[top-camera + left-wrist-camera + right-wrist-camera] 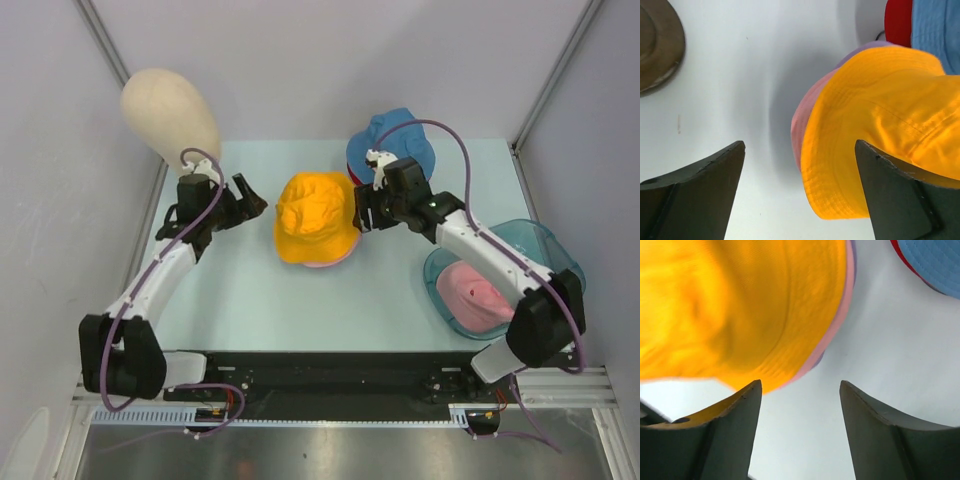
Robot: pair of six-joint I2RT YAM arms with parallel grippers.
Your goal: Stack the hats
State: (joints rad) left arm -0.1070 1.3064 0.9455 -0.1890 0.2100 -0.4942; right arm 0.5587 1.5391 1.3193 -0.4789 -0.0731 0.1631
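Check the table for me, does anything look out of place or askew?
One pink hat sits apart in the teal tray at the right, away from both piles. The orange hat tops the centre pile with a dented, crumpled crown, and the blue hat lies over a red hat at the back.

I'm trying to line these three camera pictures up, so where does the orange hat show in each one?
Top external: the orange hat sits mid-table, between the two arms.
Left wrist: it fills the right half of the picture.
Right wrist: it fills the upper left.
Shared landmark: the blue hat, beyond the orange one from above, and in the top right corner of both wrist views.
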